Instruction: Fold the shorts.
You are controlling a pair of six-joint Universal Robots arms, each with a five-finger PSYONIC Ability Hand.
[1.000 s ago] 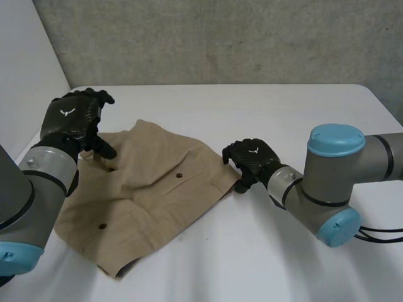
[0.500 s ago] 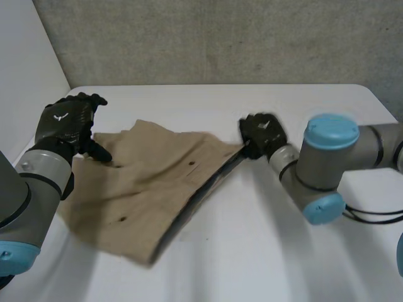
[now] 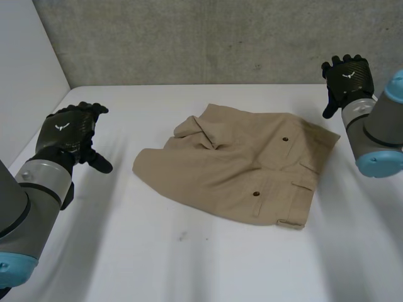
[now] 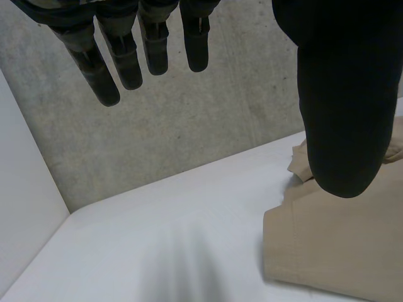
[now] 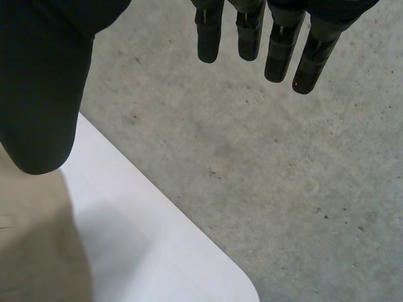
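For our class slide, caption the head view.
Tan shorts lie on the white table, open left hand and open right hand both clear of them.

Bench: white, rounded corners, backed by a grey concrete wall. Holds one pair of tan shorts, lying flat towards the wall, button pockets upward.

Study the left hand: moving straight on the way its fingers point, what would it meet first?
The left hand would probably reach the grey wall, over bare table; the shorts lie aside, by its thumb.
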